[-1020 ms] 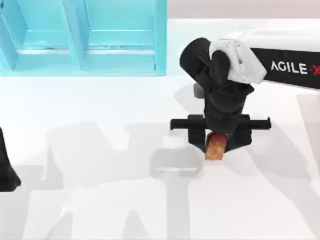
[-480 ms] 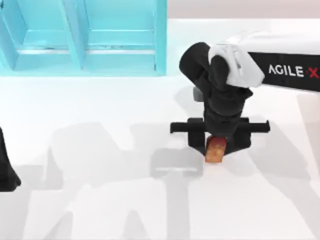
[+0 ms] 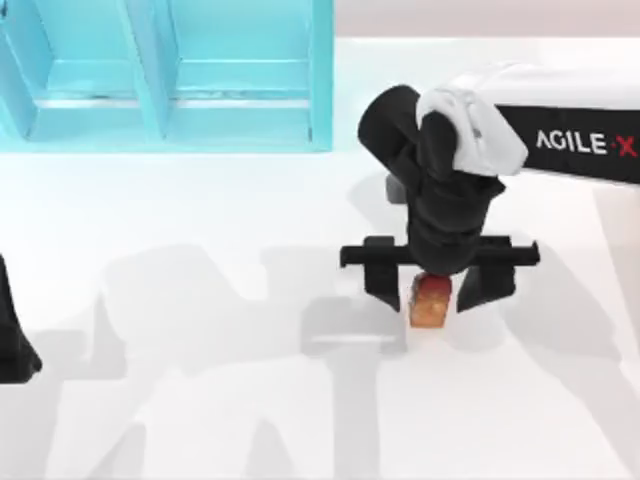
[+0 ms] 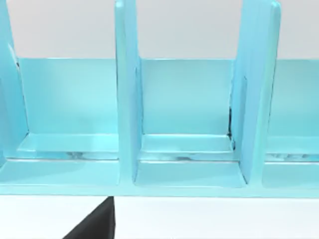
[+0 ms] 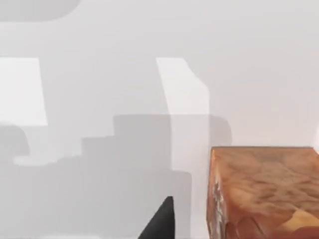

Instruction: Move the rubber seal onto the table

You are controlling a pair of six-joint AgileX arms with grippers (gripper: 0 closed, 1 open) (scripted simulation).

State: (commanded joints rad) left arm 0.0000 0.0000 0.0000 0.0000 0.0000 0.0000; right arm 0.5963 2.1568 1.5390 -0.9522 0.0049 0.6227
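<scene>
Item: rubber seal [image 3: 429, 301], red end toward twelve o'clock, orange-yellow end toward six. Location: on the white bench [image 3: 200, 420], right of centre, at about four o'clock from the turquoise shelf unit [image 3: 160, 75] and well apart from it.

Right gripper [image 3: 428, 290]: directly over the seal, fingers spread, one on each side, gaps visible to both; not pinching.

Left gripper [image 3: 15, 340]: parked at nine o'clock by the bench edge; fingers cannot be told.

Step judged: release, seal apparently set down. Next move calls for a straight lift clear, fingers kept wide so neither drags the seal.
</scene>
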